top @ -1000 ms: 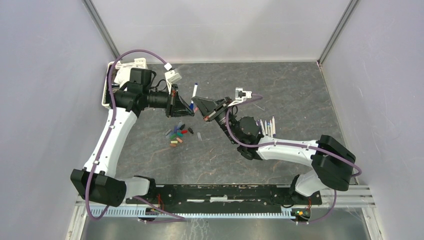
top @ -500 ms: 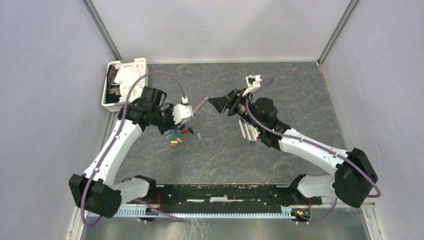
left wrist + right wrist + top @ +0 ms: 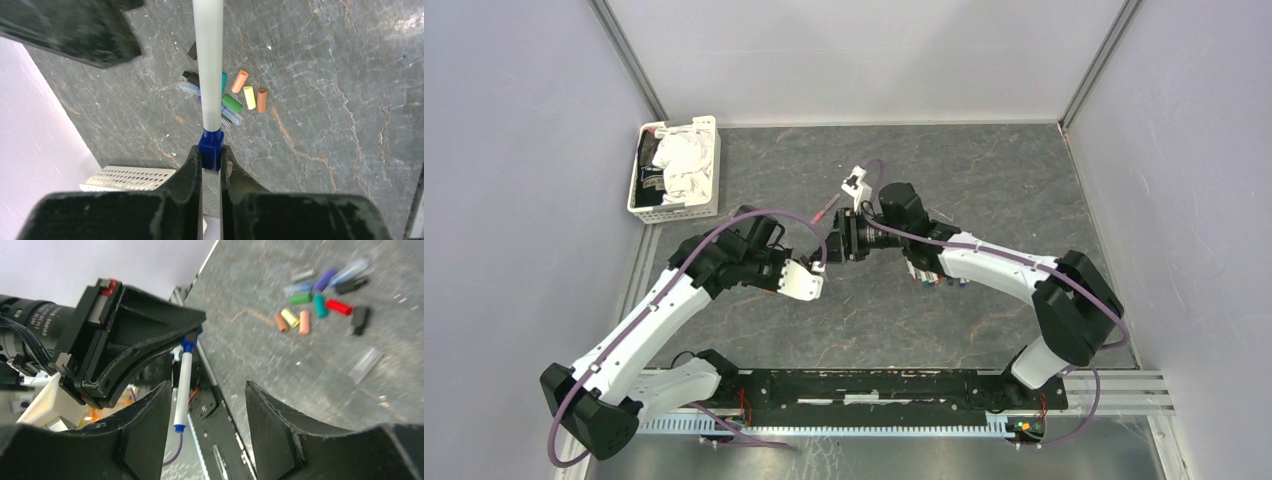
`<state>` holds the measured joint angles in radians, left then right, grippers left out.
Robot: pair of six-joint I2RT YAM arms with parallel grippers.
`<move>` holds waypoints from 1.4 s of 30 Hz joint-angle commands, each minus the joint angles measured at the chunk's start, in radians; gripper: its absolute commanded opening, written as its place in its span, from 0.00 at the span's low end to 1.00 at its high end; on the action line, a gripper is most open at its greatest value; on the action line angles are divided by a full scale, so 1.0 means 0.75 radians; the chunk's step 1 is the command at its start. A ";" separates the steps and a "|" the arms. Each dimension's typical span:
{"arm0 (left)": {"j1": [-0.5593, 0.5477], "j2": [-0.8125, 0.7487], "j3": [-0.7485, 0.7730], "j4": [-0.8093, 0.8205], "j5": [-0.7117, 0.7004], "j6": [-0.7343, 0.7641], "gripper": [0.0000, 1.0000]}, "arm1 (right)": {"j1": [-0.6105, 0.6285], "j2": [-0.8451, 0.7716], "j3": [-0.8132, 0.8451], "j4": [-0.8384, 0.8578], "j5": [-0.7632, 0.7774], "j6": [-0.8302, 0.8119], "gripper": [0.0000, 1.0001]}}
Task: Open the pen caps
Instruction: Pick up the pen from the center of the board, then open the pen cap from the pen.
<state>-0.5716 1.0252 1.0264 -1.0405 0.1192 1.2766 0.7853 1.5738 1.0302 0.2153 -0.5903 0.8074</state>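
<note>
Left gripper (image 3: 211, 150) clamps a white pen (image 3: 208, 60) by its blue end; loose pen caps (image 3: 249, 97) lie below the pen, the right gripper (image 3: 207, 405) gaping wide and empty beside it.

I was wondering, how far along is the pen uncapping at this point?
Done: several loose caps lie clustered. In hand: the left fingers grip a white pen by its blue end, with the right fingers open beside it. Left: that pen, and perhaps the other pens.
</note>
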 commanded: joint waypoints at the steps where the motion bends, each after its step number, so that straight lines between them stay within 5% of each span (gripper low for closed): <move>1: -0.049 0.004 0.000 0.005 -0.134 0.116 0.02 | 0.049 0.068 0.087 0.062 -0.232 0.058 0.58; 11: -0.133 0.025 0.016 0.005 -0.210 0.123 0.02 | 0.122 0.231 0.175 0.042 -0.335 0.036 0.50; 18: -0.160 0.034 0.073 -0.103 -0.119 0.118 0.06 | 0.125 0.275 0.209 0.080 -0.368 0.031 0.19; 20: -0.160 0.044 0.107 -0.155 -0.046 0.101 0.19 | 0.123 0.267 0.183 0.124 -0.394 0.032 0.06; 22: -0.160 0.057 0.136 -0.176 0.006 0.062 0.48 | 0.119 0.242 0.140 0.158 -0.412 0.018 0.00; 27: -0.160 0.088 0.208 -0.223 0.127 -0.015 0.60 | 0.080 0.150 -0.024 0.292 -0.474 -0.008 0.00; 42: -0.161 0.154 0.238 -0.183 0.244 -0.104 0.55 | 0.042 0.075 -0.181 0.619 -0.558 0.150 0.00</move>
<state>-0.6895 1.1423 1.1713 -1.2125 0.2691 1.2598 0.8150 1.6413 0.8799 0.5449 -0.9733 0.8677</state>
